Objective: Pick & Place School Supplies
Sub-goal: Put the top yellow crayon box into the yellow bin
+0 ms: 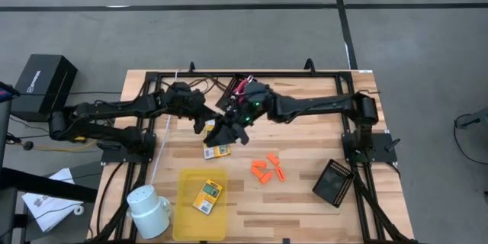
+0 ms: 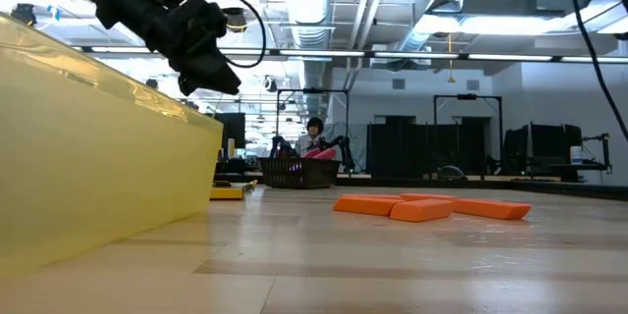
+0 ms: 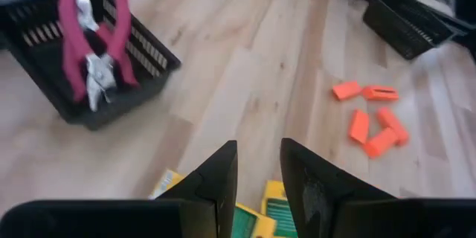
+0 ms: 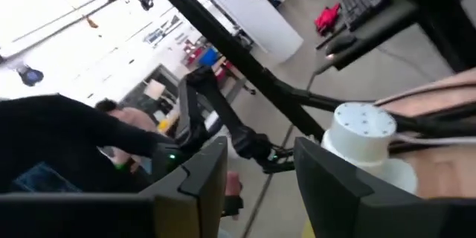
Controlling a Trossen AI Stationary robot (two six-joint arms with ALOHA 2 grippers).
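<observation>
Two grippers (image 1: pixel 211 126) (image 1: pixel 232 131) over packets (image 1: pixel 216 151) (mid-table)

Orange pieces (image 1: pixel 268 171) are lying clustered on the tabletop (image 1: pixel 305 133), yellow-green packets (image 1: pixel 217 151) sitting nearby, pink-handled pliers (image 3: pixel 89 48) resting in a black basket (image 3: pixel 141 63)

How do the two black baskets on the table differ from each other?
The back basket holds the pink-handled tool; the right basket looks empty. The back basket sits at the far middle of the table; the right basket lies near its right front corner, turned at an angle. Both are black and slatted.
</observation>
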